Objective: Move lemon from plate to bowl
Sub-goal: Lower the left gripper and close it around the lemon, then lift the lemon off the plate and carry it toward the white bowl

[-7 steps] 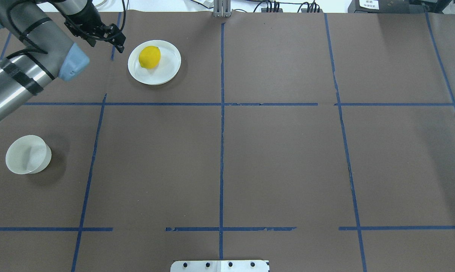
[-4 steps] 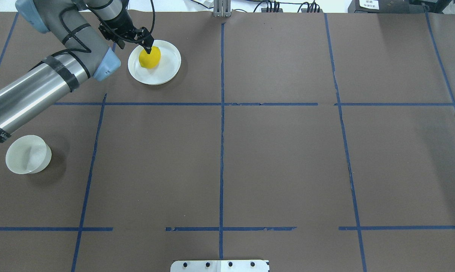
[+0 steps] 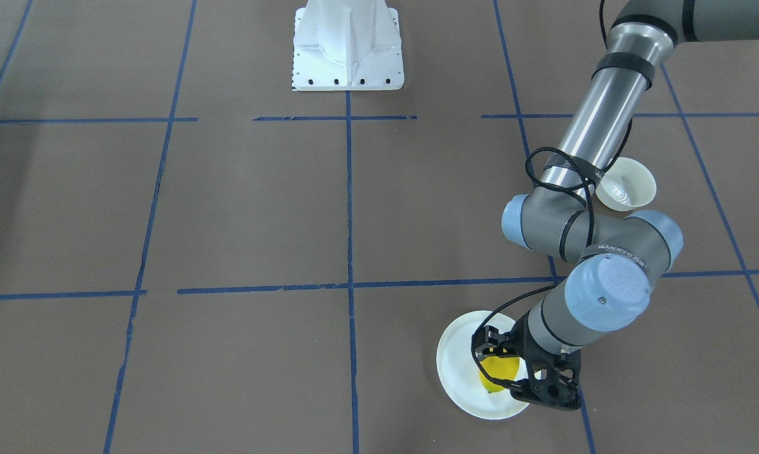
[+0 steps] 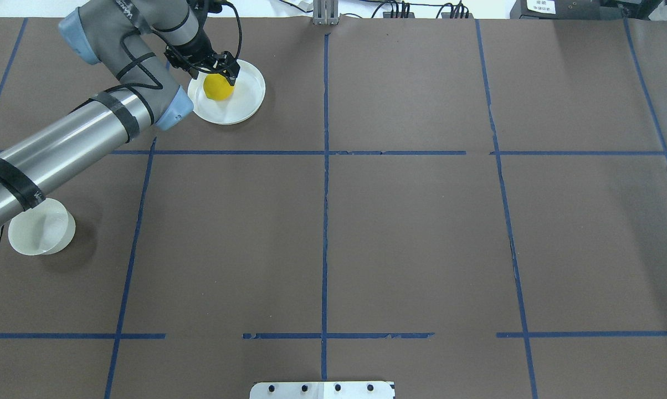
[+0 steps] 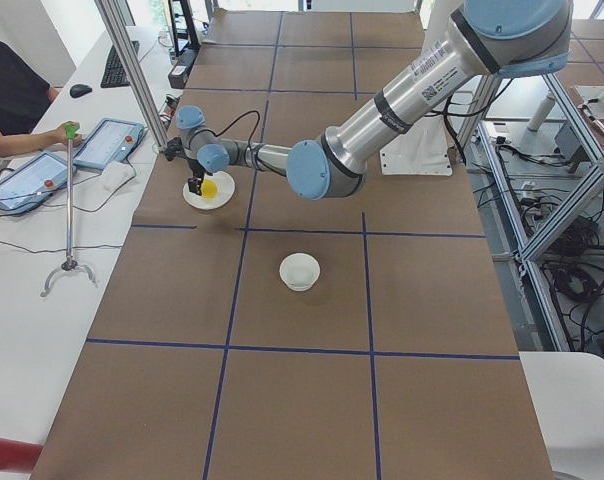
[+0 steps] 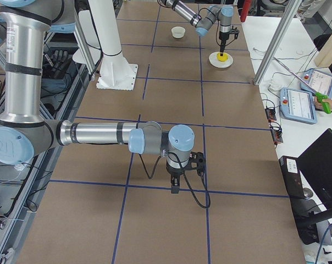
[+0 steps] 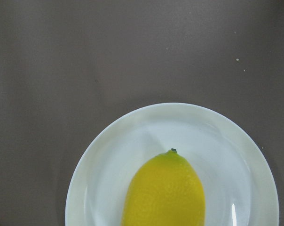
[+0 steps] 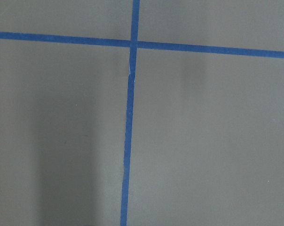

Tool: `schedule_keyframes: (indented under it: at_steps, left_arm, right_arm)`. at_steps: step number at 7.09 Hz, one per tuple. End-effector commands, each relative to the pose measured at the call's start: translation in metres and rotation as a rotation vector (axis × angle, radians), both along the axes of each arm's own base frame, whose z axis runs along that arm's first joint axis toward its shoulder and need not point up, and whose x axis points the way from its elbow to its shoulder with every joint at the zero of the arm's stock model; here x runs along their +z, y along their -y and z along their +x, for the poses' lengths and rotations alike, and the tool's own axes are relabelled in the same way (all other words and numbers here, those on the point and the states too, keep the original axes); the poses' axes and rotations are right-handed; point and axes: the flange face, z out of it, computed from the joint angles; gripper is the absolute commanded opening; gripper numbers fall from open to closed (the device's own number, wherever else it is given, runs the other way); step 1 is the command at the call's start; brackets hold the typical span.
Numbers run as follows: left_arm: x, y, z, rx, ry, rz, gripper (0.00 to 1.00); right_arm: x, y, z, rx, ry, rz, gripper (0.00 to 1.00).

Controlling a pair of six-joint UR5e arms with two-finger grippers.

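A: Lemon point(image 7: 164, 193) pos.?
B: On the plate point(image 7: 104, 160), a bit off ctr. Its small green tip shows in the left wrist cam. The plate's at the far edge of the table point(image 4: 422, 221), on the robot's left half.
A: Left gripper point(image 3: 504, 371)?
B: Low over the plate, pointing down, jaws spread above the lemon, not yet around it. Touching the fruit or not: can't tell. The wrist cam shows no fingers, just lemon & plate.
A: Lemon off the plate?
B: No, it rests on it.
A: Bowl point(image 4: 45, 233)?
B: Upright on the table, well apart from the plate, nearer the robot, also on the left half. In the overhead cam the left forearm crosses over its rim.
A: Right gripper point(image 6: 174, 191)?
B: Seen only from the right side cam. It points straight down, well above the table, near a crossing of blue tape lines point(image 8: 129, 141), well away from plate & bowl. Wide or narrow: can't tell. Its wrist cam shows only brown table cover & tape.
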Motion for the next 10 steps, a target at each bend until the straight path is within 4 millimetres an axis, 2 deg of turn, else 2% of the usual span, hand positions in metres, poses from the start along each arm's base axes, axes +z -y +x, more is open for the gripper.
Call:
schedule_keyframes:
  at_steps: [1, 2, 3, 4, 5, 6, 7, 8, 10]
  left_arm:
    - [0.009, -0.001, 0.017, -0.028, 0.002, 0.007, 1.00]
    - [0.008, -0.003, 0.023, -0.039, 0.010, 0.009, 0.99]
    - [0.007, -0.002, 0.023, -0.052, 0.008, -0.003, 0.78]
    - [0.002, -0.001, 0.024, -0.063, 0.002, -0.013, 0.27]
    - [-0.002, 0.000, 0.021, -0.070, -0.004, -0.012, 0.00]
    - [-0.024, 0.013, -0.008, -0.091, -0.031, -0.006, 0.00]
    - [-0.028, 0.007, -0.052, -0.053, -0.069, -0.077, 0.00]
    - [-0.024, -0.023, -0.096, -0.071, -0.067, -0.098, 0.00]
    - [-0.026, -0.112, -0.162, -0.092, -0.034, -0.141, 0.00]
  right_arm:
    - [0.000, 0.000, 0.000, 0.000, 0.000, 0.000, 1.00]
    - [0.000, 0.000, 0.000, 0.000, 0.000, 0.000, 1.00]
    - [0.001, 0.000, 0.000, 0.000, 0.000, -0.001, 1.00]
    - [0.001, 0.000, 0.000, 0.000, 0.000, -0.001, 1.00]
    - [0.001, 0.000, 0.000, 0.000, 0.000, -0.001, 1.00]
    - [0.000, 0.000, 0.000, 0.000, 0.000, 0.000, 1.00]
    - [0.001, 0.000, 0.000, 0.000, 0.000, -0.001, 1.00]
    - [0.001, 0.000, 0.000, 0.000, 0.000, -0.001, 1.00]
    - [0.000, 0.000, 0.000, 0.000, -0.002, 0.000, 1.00]
